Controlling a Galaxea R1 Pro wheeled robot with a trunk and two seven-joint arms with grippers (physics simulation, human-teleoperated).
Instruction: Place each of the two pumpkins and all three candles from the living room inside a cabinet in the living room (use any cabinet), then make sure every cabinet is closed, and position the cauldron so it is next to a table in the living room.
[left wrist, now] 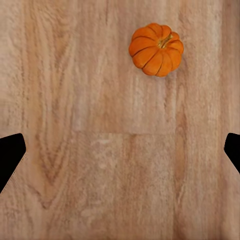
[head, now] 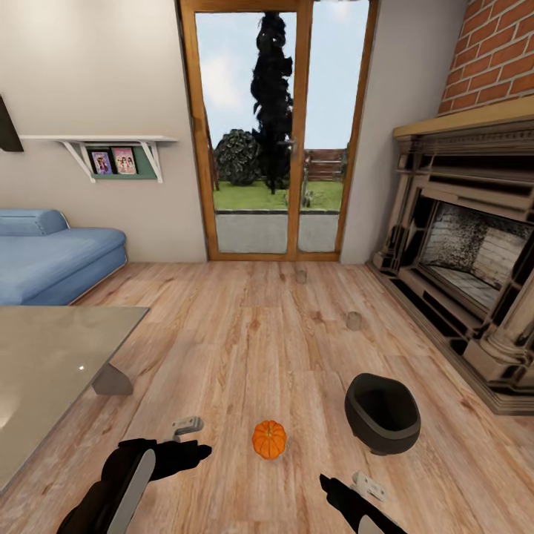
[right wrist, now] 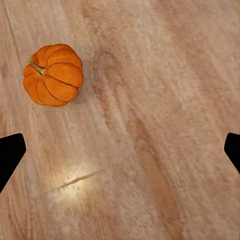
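Early stage: nothing stowed, pumpkin (head: 268,439) on the floor between both arms, no cabinet in view.

One pumpkin sits untouched on the wood floor, near; cauldron (head: 383,412) stands on the floor just right of it, well apart from the desk (head: 44,371) at near left, so it probably needs moving. Two candles (head: 354,320) stand farther off toward the glass door, one beyond the other. Second pumpkin and third candle unseen. Left claw (left wrist: 120,150) and right claw (right wrist: 120,150) both spread wide, empty, hovering over bare floor beside the pumpkin. All five items, cabinet closing and the cauldron are left. Claw fingertips are cut off at the wrist views' edges; right arm mostly cropped in the head view.
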